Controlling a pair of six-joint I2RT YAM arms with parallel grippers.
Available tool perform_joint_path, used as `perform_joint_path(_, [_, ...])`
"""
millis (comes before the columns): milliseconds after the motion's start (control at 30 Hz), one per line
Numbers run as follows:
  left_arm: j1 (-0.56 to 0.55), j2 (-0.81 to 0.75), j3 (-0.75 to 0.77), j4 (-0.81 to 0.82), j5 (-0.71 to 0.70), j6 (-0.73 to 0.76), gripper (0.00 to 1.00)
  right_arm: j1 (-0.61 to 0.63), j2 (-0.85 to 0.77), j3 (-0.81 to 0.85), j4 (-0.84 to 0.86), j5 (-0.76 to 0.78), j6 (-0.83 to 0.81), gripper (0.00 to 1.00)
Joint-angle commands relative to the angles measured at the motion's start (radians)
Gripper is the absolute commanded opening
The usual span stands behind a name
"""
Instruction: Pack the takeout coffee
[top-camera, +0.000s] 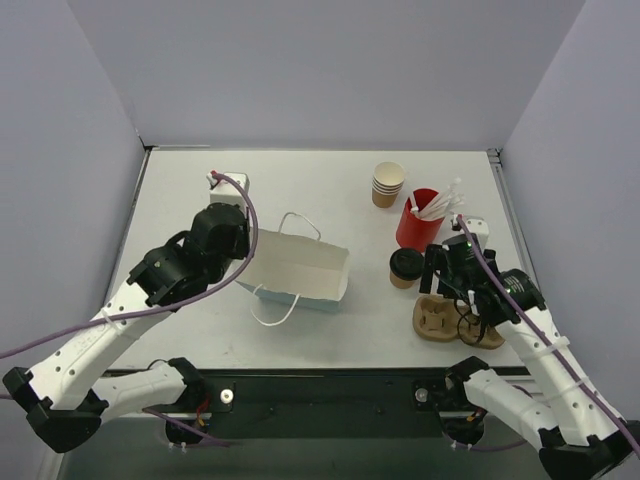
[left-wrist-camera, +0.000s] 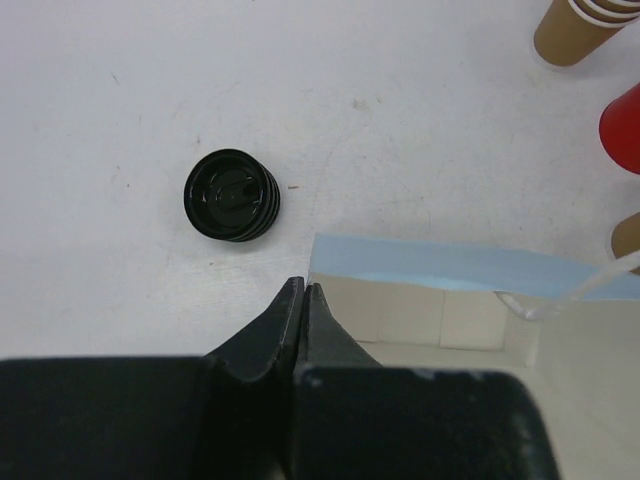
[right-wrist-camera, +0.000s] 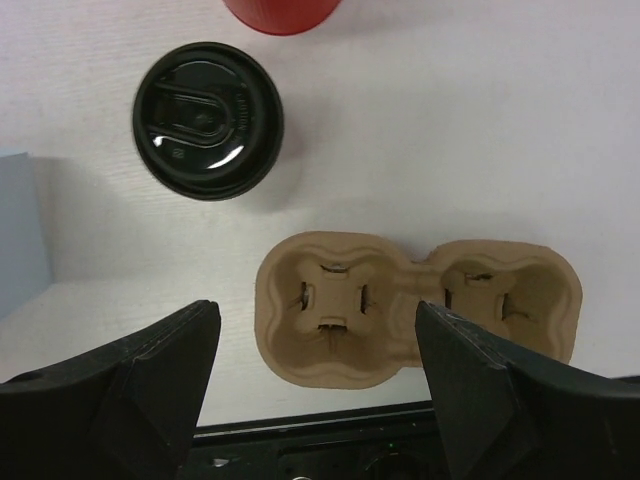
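From above, the left gripper (top-camera: 243, 252) sits at the left end of the open white bag (top-camera: 305, 272). The coffee (top-camera: 405, 264) stands upright on the table (top-camera: 330, 190), right of the bag and just in front of the red cup (top-camera: 417, 222). The right gripper (top-camera: 452, 285) hangs beside the coffee, over the carrier (top-camera: 436, 322). In the left wrist view, the left gripper (left-wrist-camera: 303, 292) is fully closed, its fingers pressed together right at the bag (left-wrist-camera: 450, 270) rim's corner. Nothing shows between them. The lids (left-wrist-camera: 232, 195) lie apart on the table. In the right wrist view, the right gripper (right-wrist-camera: 315, 312) is spread wide and empty above the carrier (right-wrist-camera: 400, 290). The coffee (right-wrist-camera: 208, 120) stands beyond it, untouched.
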Motion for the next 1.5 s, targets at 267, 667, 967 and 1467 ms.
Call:
perform_joint_path(267, [0.159,0.061,0.019,0.152,0.248,0.165,0.01,-0.301,0.128,-0.099,-0.079,-0.132,0.146,0.76])
perform_joint_path(667, [0.165,0.056,0.018,0.169,0.270,0.185,0.72,-0.354,0.105,-0.182,-0.091,-0.135,0.266,0.72])
perform_joint_path(967, [0.163,-0.099,-0.151,0.297,0.093,0.197,0.81,-0.354,0.181,-0.213,-0.081,-0.081,0.289,0.70])
perform_joint_path(1467, [0.154,-0.193,-0.228,0.371,0.064,0.208,0.81,-0.354,0.232,-0.248,-0.015,-0.020,0.309,0.41])
